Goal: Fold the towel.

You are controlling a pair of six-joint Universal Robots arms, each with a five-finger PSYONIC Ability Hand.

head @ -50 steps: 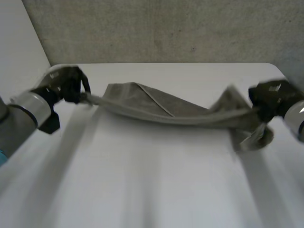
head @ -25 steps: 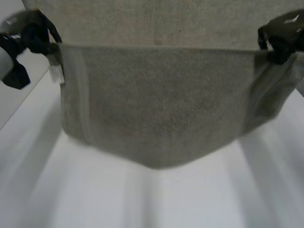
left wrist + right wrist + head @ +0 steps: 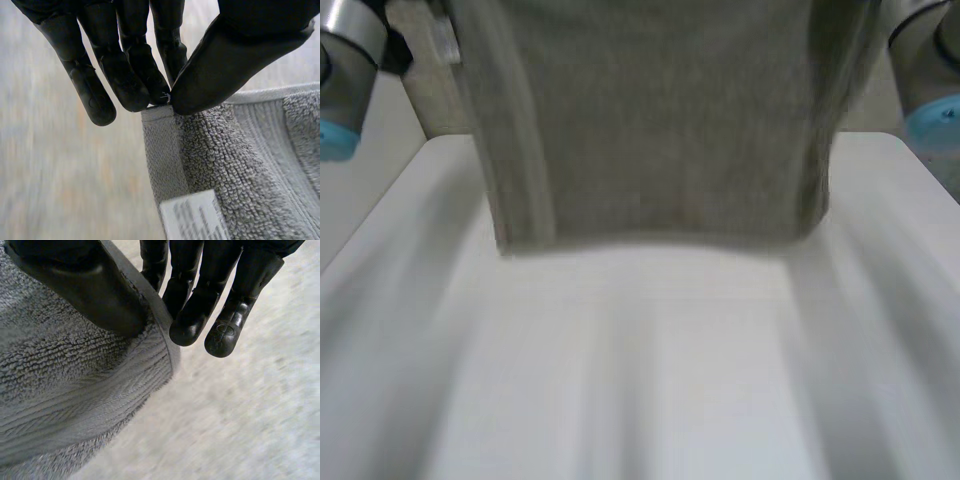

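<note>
L hand (image 3: 120, 70): fingers approx. straight, thumb closed against them. A top corner of the towel (image 3: 240, 165) is pinched at the hem between thumb tip and fingertips. Contact is at the tips only; the palm is clear of the cloth.

Label (image 3: 192, 217): white, sewn to the towel near the pinched corner, just past the thumb. Print is too blurred to read.

R hand (image 3: 200, 295): same grip, mirrored. The thumb lies flat on the looped face of the towel and the fingers sit behind the hem band, with the other top corner pinched between them. One fingertip has a small round moulded mark; no readable text.

Head view, ref. positions:
- Towel hangs as a flat sheet from the top edge of the frame and fills the upper centre. Its lower edge runs approx. level across mid-frame.
- A paler band runs down the towel's left side.
- White table (image 3: 640, 400) occupies the lower half. Whether the lower edge touches it cannot be told.
- L arm (image 3: 345, 70) is at the upper left corner and R arm (image 3: 925, 60) at the upper right corner. Each is grey w/ a light-blue cap and sits beside a side edge of the towel.
</note>
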